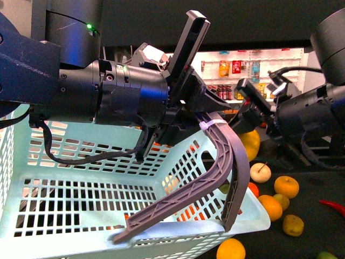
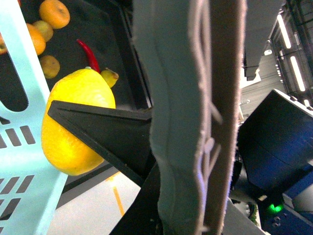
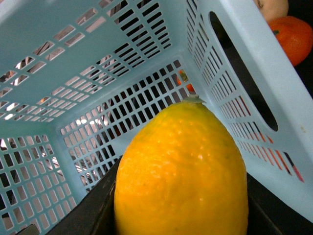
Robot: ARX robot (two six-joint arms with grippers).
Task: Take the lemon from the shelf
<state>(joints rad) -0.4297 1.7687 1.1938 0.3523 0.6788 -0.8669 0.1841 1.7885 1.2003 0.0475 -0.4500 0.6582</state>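
Your right tool [image 1: 248, 129] is clamped on the lemon [image 1: 252, 144]. The right wrist view shows the lemon filling the space between the dark fingers [image 3: 93, 210], stem end pointing toward the basket [image 1: 70, 156]. The lemon is held in the air, clear of the shelf [image 1: 318, 189], just beside the basket's right-hand wall and behind its handle [image 1: 226, 156].

Your left tool [image 1: 210, 75] has that grey handle running through it, one finger [image 1: 191, 43] standing up above the basket and the other [image 1: 218, 102] lying along the handle. You cannot tell from these views whether the fingers actually press on the handle. A white tie [image 1: 207, 125] wraps the handle close to the tool.

To the right of the basket, on the dark shelf tray, lie several oranges [image 1: 286, 186], a pale round fruit [image 1: 260, 171] and a red chili [image 1: 333, 206]. Another orange [image 1: 230, 249] sits below the basket's near right corner.

Beyond the basket, the white store shelving [image 1: 253, 70] holds bottles whose labels are too small to read.
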